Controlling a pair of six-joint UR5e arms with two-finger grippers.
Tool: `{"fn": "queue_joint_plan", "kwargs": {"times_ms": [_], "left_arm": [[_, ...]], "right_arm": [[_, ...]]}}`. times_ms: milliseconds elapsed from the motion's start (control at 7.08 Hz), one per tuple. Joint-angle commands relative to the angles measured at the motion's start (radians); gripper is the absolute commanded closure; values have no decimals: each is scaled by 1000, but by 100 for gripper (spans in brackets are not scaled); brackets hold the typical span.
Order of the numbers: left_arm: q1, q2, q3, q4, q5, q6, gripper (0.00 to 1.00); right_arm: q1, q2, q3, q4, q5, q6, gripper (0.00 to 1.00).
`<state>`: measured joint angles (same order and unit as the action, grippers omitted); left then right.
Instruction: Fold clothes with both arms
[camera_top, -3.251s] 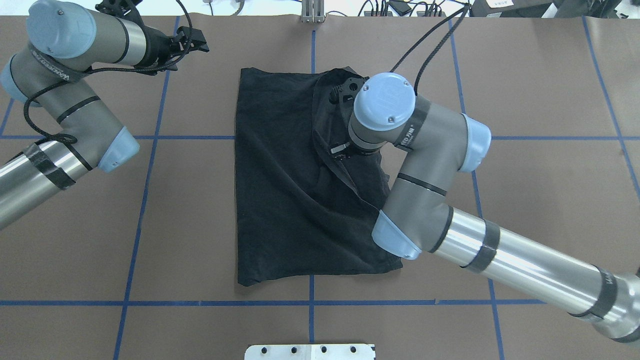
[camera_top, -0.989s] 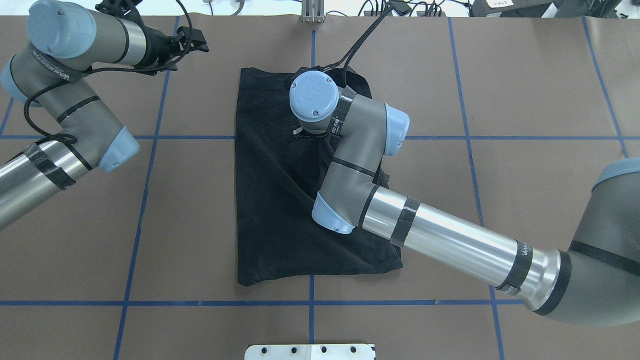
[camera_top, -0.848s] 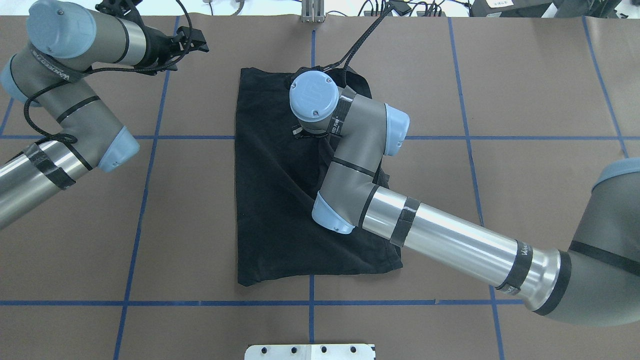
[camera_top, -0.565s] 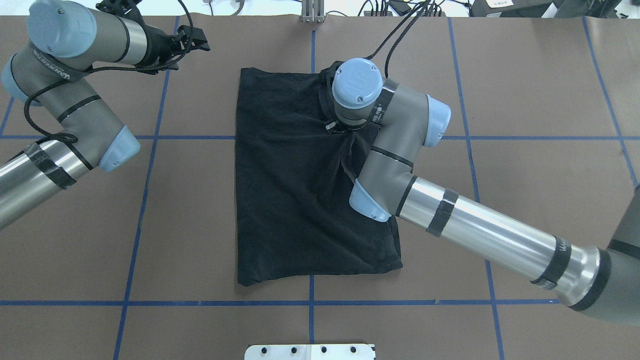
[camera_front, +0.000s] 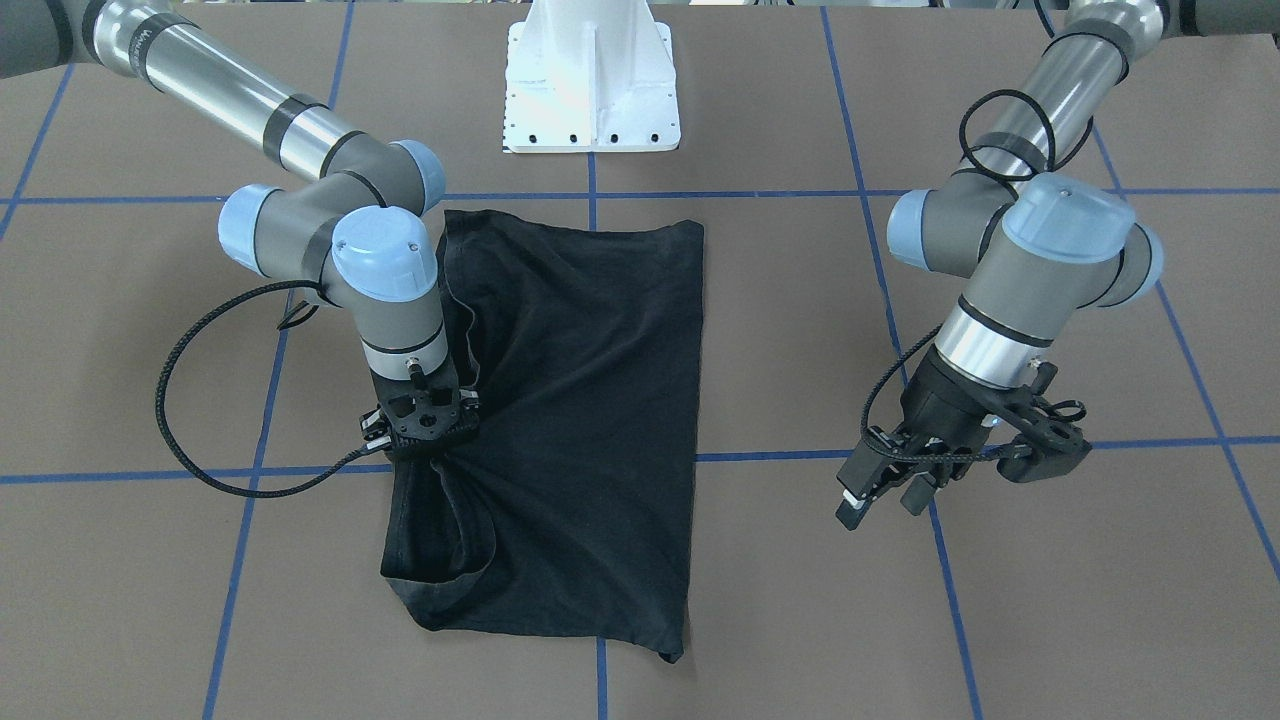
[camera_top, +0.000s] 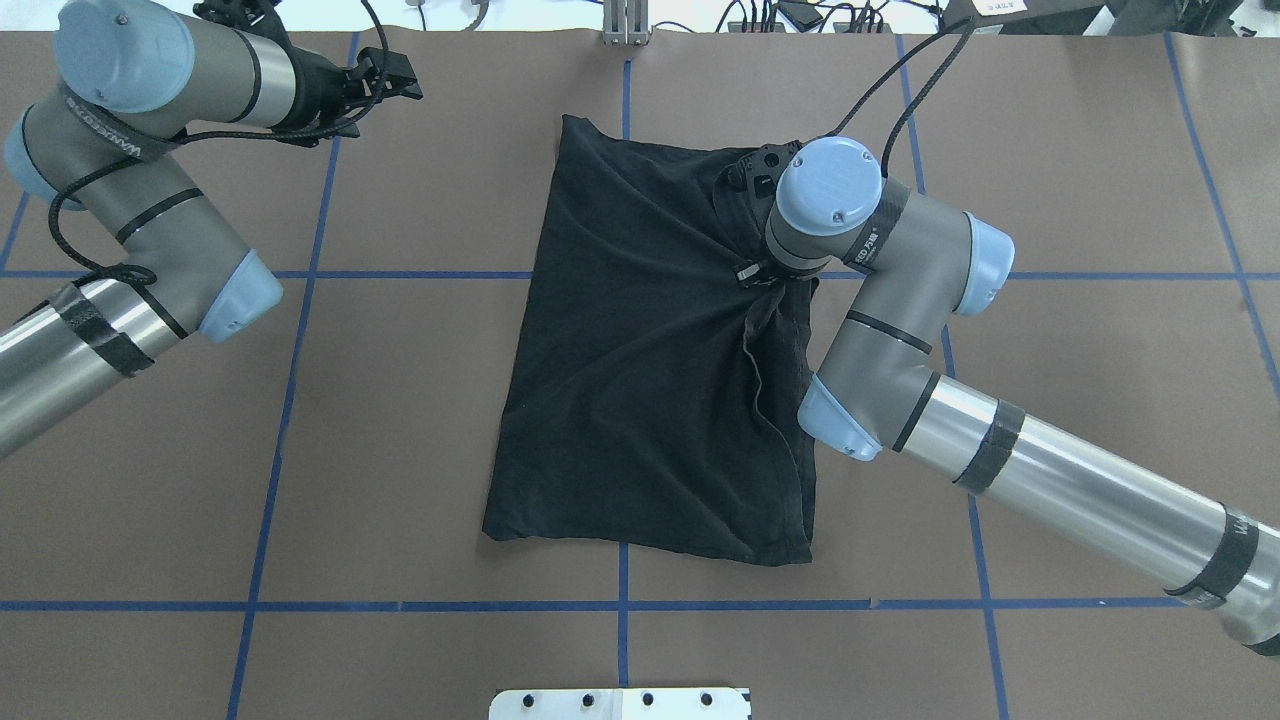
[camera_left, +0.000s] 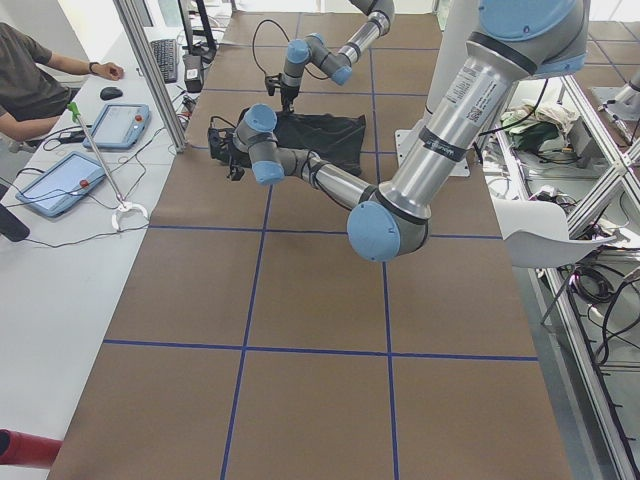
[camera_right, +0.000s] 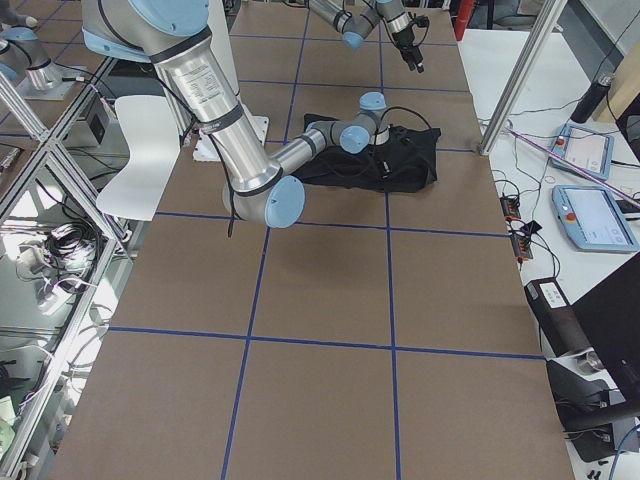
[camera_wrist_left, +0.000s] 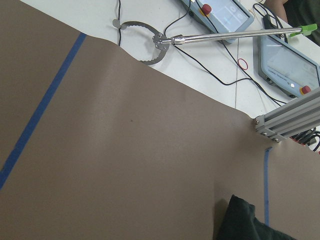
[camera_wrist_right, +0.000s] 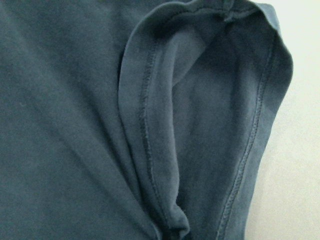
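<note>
T-shirt (camera_front: 590, 400) folds hide tips of right pincer (camera_front: 427, 452) clamping it; left pincer (camera_front: 881, 504) gapes empty.

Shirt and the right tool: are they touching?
Touching. The front-facing view shows the right tool down in the shirt, with cloth bunched at its tips and creases running out from there.

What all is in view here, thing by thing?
T-shirt: one, black, mid-table, bunched on one side.
Table: one, brown, blue tape grid.
Pedestal base: one, white, robot's table edge.
Control tablets: two, pale blue, side bench.
Grabber stick: one, silver, same bench.
Person: one, dark top, at that bench.
Left arm: one, grey-silver, beside the T-shirt; left pincer open over bare table.
Right arm: one, grey-silver, over the T-shirt; right pincer shut on bunched cloth.
</note>
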<state>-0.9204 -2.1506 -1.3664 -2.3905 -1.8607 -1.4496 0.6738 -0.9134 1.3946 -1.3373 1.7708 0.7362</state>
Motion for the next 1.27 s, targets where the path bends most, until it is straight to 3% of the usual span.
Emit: {"fn": "queue_joint_plan", "kwargs": {"times_ms": [0,141,283,424,565,848,1131], "left_arm": [[9,0,0,-1,0,-2,2],[44,9,-32,-15,-2,-3,2],[87,64,-140,-16,-8,-9,2],[151,148,-264,-28,-44,-61,2],[226,194,-325,-62,-40,-125,2],[352,295,-330,-264,1,-259,2],[480,350,-339,-297,115,-307,2]], "right_arm": [[54,14,15,-5,129,23,1],[113,15,41,0,306,105,0],[150,-11,116,-2,431,212,0],[151,-87,236,-2,465,327,0],[150,-169,350,0,478,429,0],[98,-315,504,33,489,566,0],[11,-442,504,307,451,699,0]]}}
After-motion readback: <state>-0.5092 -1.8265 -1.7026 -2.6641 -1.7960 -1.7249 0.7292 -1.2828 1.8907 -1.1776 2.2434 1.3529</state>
